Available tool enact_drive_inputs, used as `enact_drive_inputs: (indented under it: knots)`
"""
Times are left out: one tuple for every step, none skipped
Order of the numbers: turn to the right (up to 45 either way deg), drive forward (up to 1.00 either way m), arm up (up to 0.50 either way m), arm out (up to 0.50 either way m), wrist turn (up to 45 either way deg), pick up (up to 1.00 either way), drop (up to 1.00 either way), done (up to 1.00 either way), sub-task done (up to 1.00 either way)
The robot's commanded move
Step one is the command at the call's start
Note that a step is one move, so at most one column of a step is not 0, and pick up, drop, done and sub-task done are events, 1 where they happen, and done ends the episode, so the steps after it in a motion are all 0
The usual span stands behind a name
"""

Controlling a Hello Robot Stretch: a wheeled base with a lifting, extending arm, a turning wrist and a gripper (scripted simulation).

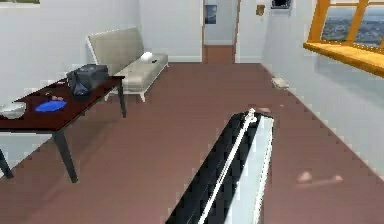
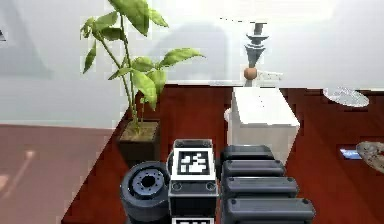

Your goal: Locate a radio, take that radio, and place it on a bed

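Observation:
A dark boxy thing with a raised top, possibly the radio (image 1: 88, 78), stands on a dark red table (image 1: 40, 122) at the forward view's left. A white couch-like seat (image 1: 125, 55) with a small white cushion (image 1: 147, 57) stands against the left wall beyond the table. In the arm side view the arm's dark segments (image 2: 260, 187) and a white marked square (image 2: 193, 165) sit at the bottom edge. The gripper's round dark body (image 2: 148, 192) lies left of the square. I cannot make out its far end, so I cannot tell whether it holds anything.
A blue item (image 1: 52, 103) and a bowl (image 1: 13, 110) share the table. A long black-and-white slab (image 1: 230, 170) crosses the forward view's foreground. A doorway (image 1: 220, 30) opens at the back. A potted plant (image 2: 135, 90), white box (image 2: 262, 122), slim statue (image 2: 257, 45) and plate (image 2: 345, 97) stand on a red-brown top.

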Motion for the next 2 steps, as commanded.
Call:
enact_drive_inputs:
  knots:
    - [-45.0, 0.0, 0.0, 0.0, 0.0, 0.0, 0.0, 0.0, 0.0]
    - [-9.0, 0.0, 0.0, 0.0, 0.0, 0.0, 0.0, 0.0, 0.0]
